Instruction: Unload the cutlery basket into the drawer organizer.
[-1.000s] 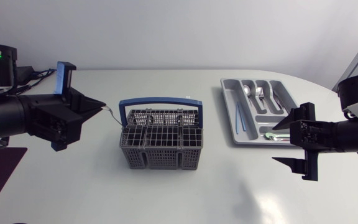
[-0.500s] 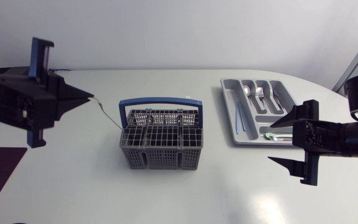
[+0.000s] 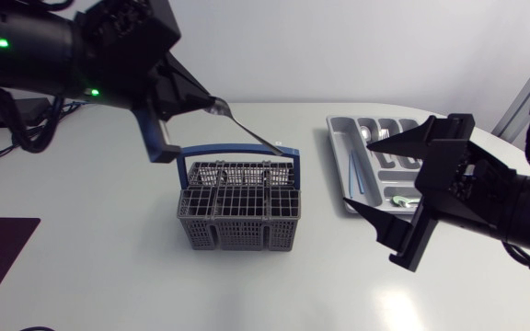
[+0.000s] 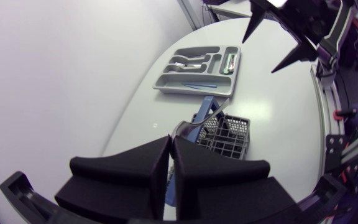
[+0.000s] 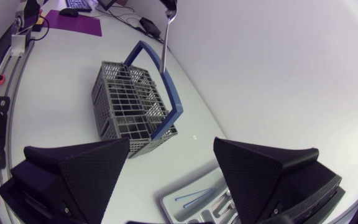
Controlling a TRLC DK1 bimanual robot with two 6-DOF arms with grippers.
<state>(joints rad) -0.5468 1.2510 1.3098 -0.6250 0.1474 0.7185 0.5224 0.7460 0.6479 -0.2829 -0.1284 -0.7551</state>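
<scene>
My left tool (image 3: 208,103), pinching a silver utensil (image 3: 251,134), has lifted it clear above the mid-tabletop cutlery basket (image 3: 237,235). My right tool (image 3: 362,172), spread wide, has swung in by the drawer organizer (image 3: 337,140), likely for a handover.

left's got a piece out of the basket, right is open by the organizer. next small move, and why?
Probably swing the left tool right toward the drawer organizer, staying high. It is shut on a silver utensil whose free end sits close to the cutlery basket handle, so clearance there looks tight. The open right tool sits by the organizer and may need avoiding.
</scene>
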